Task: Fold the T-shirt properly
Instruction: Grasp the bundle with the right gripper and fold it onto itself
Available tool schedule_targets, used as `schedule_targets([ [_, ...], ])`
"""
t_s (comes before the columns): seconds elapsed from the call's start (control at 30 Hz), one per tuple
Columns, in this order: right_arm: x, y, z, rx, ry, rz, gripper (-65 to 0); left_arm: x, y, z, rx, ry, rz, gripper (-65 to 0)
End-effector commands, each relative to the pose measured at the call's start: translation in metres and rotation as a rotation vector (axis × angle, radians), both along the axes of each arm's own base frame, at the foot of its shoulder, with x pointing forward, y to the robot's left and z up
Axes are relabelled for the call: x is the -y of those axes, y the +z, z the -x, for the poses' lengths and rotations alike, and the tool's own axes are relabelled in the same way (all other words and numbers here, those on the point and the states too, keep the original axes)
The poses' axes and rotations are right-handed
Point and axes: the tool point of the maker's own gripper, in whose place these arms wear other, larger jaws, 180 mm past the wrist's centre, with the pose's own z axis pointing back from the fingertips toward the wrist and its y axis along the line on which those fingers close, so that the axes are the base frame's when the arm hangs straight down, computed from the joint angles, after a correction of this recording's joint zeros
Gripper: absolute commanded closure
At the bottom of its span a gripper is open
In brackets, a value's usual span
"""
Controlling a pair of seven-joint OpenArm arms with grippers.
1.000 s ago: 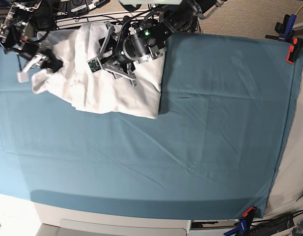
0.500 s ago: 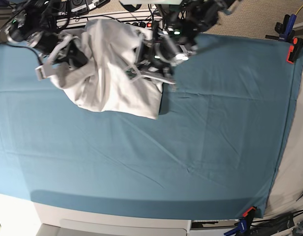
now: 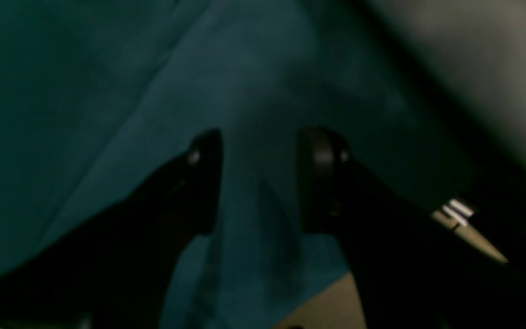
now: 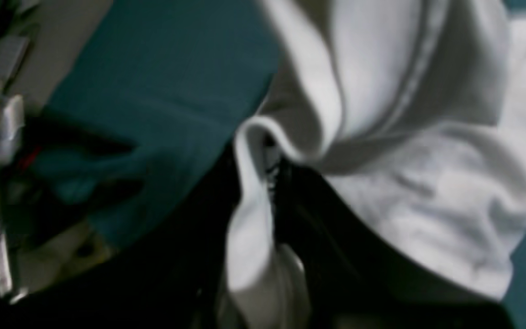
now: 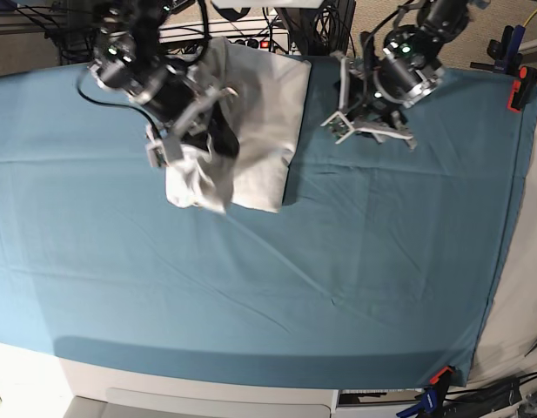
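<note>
The right gripper [image 5: 183, 144] pinches a bunched fold of the white T-shirt [image 5: 259, 131], carrying it across the garment, which lies at the far edge of the teal table cloth [image 5: 277, 287]. To do this well, I'd lay the held edge flat and square with the far side before letting go. The left gripper [image 5: 365, 124] hangs beside the shirt, fingers [image 3: 322, 173] spread, empty. No brand or writing is readable

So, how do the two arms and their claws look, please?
Both arms are mostly black, with silver-grey metal brackets near the wrists. The left claw has two dark, rounded fingers with small pale dots by the tips. The arm of the right claw is black too, trailing black cables. A green light glows on the left arm.
</note>
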Motion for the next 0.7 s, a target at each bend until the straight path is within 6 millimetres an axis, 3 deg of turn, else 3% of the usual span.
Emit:
schedule_targets([
  [0.0, -0.005, 0.013, -0.010, 0.049, -0.025, -0.017, -1.4, -0.005, 0.009, -0.005, 0.032, 0.005, 0.002, -25.3],
  [0.17, -0.004, -0.003, -0.017, -0.018, -0.105, 0.096, -1.4, -0.025, 0.010, -0.008, 0.038, 0.041, -0.026, -25.3],
  [0.43, 0.006, -0.014, -0.017, -0.062, -0.167, 0.180, -2.7, -0.031, 0.013, -0.013, 0.053, 0.061, -0.022, -25.3],
  [0.5, 0.006, -0.014, -0.017, -0.062, -0.167, 0.180, -9.3, -0.033, 0.014, -0.016, 0.065, 0.086, -0.024, -25.3],
  [0.6, 0.006, -0.015, -0.017, -0.062, -0.167, 0.180, -24.1, -0.041, 0.016, -0.021, 0.096, 0.107, -0.061, -25.3],
  [0.67, 0.004, -0.024, -0.016, -0.085, -0.164, 0.174, -26.5, -0.046, 0.018, -0.025, 0.120, 0.127, -0.079, -25.3],
])
